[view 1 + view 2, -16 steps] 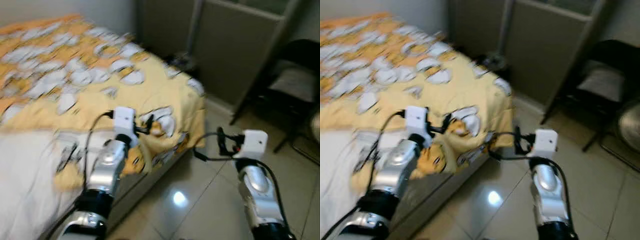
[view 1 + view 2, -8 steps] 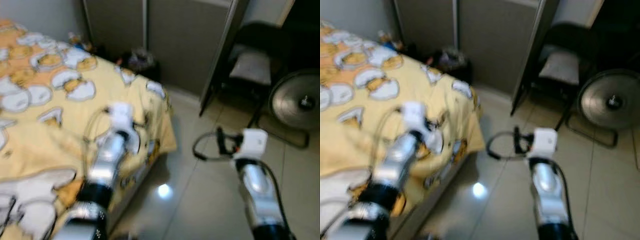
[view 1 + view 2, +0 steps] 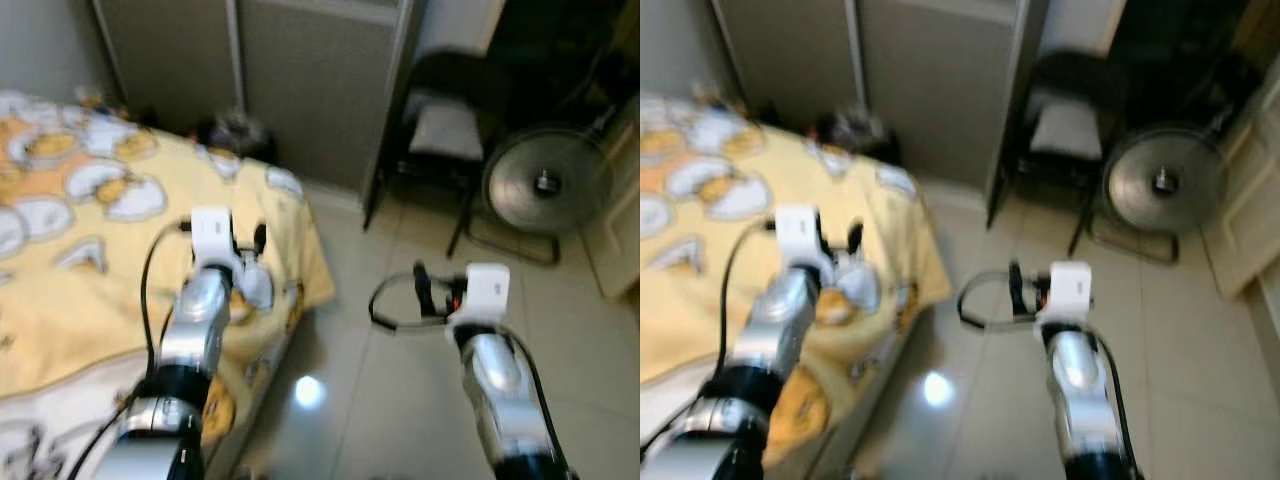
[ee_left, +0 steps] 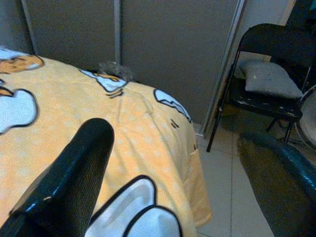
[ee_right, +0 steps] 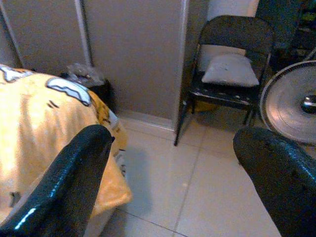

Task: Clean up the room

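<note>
A bed with a yellow blanket (image 3: 80, 250) printed with white and orange egg figures lies at my left. My left gripper (image 3: 247, 245) hovers over the blanket's corner, open, with nothing between its fingers (image 4: 74, 173). My right gripper (image 3: 437, 290) is held over the tiled floor (image 3: 380, 380) beside the bed, also open and empty, its fingers (image 5: 74, 173) wide apart. The view is somewhat blurred.
Grey wardrobe doors (image 3: 300, 80) stand behind the bed, with a dark bag or bin (image 3: 235, 130) at their foot. A black folding chair (image 3: 445, 130) with a grey cushion and a round floor fan (image 3: 545, 185) stand at the back right. A pale door (image 3: 620, 220) is at far right.
The camera has swung to the right: the bed slid out to the left, and the chair and fan came fully into view. Both arms keep their raised pose, grippers still open.
</note>
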You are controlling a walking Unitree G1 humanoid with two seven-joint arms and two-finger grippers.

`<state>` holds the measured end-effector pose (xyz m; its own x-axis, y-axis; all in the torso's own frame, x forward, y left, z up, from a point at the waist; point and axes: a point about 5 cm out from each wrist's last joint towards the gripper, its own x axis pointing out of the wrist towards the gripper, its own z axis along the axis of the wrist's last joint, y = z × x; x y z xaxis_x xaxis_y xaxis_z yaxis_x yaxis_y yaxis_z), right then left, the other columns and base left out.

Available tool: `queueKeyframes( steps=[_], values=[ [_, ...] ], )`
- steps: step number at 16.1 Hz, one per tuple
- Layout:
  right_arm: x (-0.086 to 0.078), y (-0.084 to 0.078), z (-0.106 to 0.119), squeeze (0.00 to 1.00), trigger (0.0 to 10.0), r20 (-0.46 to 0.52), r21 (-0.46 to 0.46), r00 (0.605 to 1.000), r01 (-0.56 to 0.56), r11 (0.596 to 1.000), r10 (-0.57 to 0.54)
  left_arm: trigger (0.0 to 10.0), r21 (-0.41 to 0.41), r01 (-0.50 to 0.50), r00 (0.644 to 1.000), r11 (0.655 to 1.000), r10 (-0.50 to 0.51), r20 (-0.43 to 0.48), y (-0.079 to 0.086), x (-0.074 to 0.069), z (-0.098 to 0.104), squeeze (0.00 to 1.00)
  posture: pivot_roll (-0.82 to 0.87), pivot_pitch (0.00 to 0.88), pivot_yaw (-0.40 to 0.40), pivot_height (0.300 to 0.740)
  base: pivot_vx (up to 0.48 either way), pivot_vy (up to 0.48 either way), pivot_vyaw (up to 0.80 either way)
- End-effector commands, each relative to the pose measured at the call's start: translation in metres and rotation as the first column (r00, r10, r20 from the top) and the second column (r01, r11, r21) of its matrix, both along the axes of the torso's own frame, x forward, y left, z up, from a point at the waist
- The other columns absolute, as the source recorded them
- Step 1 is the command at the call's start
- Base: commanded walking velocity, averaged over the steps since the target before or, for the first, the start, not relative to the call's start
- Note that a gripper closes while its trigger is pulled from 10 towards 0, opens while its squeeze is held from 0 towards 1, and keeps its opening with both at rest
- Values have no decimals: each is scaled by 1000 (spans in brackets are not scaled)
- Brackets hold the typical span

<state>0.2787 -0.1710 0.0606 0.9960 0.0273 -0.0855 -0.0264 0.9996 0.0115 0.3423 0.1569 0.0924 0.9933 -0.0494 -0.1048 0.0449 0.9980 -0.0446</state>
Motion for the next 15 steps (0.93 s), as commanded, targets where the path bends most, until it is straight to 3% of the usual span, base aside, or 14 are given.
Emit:
queueKeyframes(
  steps=[1,6,9,13,15],
  values=[
    [2,-4,2,0,10000,9,-5,1000,11,1000,-11,10000,2,43,999,999,-43,32,-9,1,5,0,-49,0,-8,740,0,281,0],
    [-1,-1,0,0,10000,0,-3,1000,-13,1000,13,10000,17,53,998,998,-54,36,-12,-3,3,0,-48,0,-5,740,0,469,0],
    [-2,-1,0,0,10000,-1,5,1000,-30,1000,30,10000,85,9,1000,996,-10,13,-10,-2,0,0,-47,0,-13,740,0,0,565],
    [-3,-3,0,0,10000,-8,3,999,-48,999,48,10000,72,15,1000,997,-17,20,-13,-7,-3,0,-41,0,-33,740,0,0,545],
    [-1,-1,-2,0,10000,-16,8,998,-61,998,61,10000,66,30,999,997,-33,37,-11,-16,-5,0,-27,0,-36,740,-146,193,547]
  ],
)
